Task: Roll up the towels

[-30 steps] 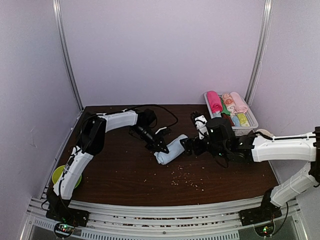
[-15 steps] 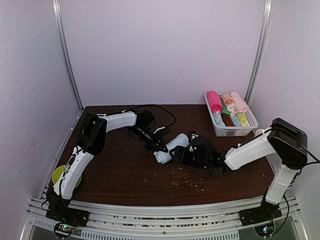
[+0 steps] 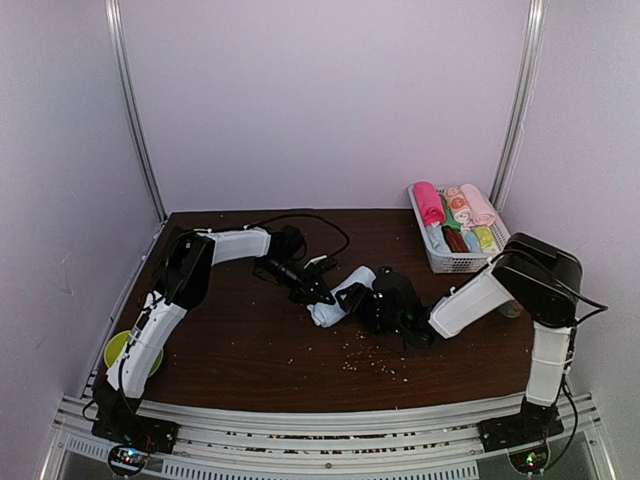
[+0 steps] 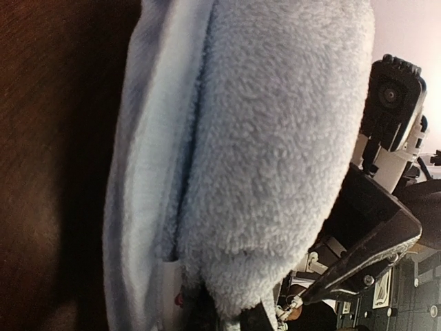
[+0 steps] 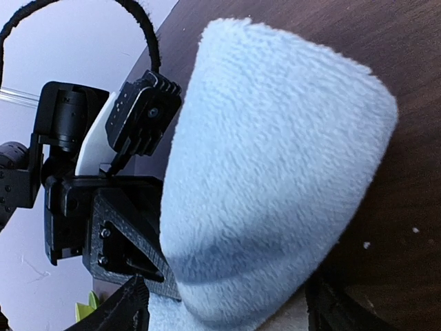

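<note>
The rolled light blue towel (image 3: 345, 290) lies mid-surface (image 3: 240, 350), soft and springy (likely to unroll). The left gripper (image 3: 318, 296) pinches its end, while the right gripper (image 3: 366, 303) is spread around it. Best grasped across the roll's middle.

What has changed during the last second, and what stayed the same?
The right hand slid left over the end of the light blue towel, jaws open around it, its elbow unfolding. The left hand stays shut on the other end; towel and basket barely moved.
</note>
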`<state>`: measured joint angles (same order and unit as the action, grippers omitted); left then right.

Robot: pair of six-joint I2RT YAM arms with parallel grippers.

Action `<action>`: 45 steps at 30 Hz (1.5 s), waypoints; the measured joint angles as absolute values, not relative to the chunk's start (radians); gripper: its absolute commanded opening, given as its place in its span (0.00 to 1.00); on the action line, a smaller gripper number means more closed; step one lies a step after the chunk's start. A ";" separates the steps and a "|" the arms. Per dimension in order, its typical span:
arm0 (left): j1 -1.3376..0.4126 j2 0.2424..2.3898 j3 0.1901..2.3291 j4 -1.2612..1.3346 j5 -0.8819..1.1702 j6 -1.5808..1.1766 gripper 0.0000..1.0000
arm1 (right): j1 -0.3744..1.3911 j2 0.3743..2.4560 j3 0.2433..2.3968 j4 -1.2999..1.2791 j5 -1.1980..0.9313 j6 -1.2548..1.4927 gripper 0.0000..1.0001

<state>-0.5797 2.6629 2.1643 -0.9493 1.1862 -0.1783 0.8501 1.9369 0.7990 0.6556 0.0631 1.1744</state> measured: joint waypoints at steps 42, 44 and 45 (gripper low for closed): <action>-0.462 2.207 1.988 -0.944 0.880 0.018 0.80 | 0.745 1.837 1.240 0.110 -0.241 0.619 0.01; -0.451 2.192 1.985 -0.936 0.871 0.036 0.84 | 0.746 1.809 1.277 0.012 -0.267 0.537 0.01; -0.447 2.189 1.985 -0.934 0.868 0.047 0.86 | 0.748 1.794 1.292 -0.034 -0.278 0.500 0.01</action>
<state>-0.4465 2.1891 1.9846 -0.9340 0.8684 0.0475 0.7483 1.7943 1.2919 -0.0341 -0.2779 0.4995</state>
